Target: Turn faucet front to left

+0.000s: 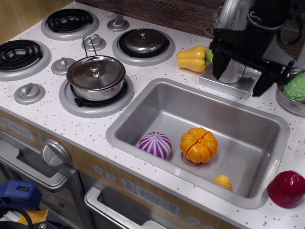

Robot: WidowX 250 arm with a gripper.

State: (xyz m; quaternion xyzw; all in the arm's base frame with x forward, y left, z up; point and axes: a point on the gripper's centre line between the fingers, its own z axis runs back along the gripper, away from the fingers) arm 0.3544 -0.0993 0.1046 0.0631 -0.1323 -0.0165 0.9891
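The faucet (234,71) is a silver-grey tap on a square flat base at the sink's back edge. Its curved spout (228,10) rises at the top of the view. My black gripper (240,80) is open. One finger hangs left of the column and the other right of it, so the column shows between them, just above the base. I cannot tell if either finger touches it. The arm hides the lever handle.
The steel sink (138,107) holds a purple-striped vegetable (155,144), an orange pumpkin (198,144) and a small yellow piece (222,182). A yellow vegetable (193,58) lies left of the faucet. A lidded pot (96,76) sits on a burner, a bowl of greens (295,90) far right, a red fruit (286,189) front right.
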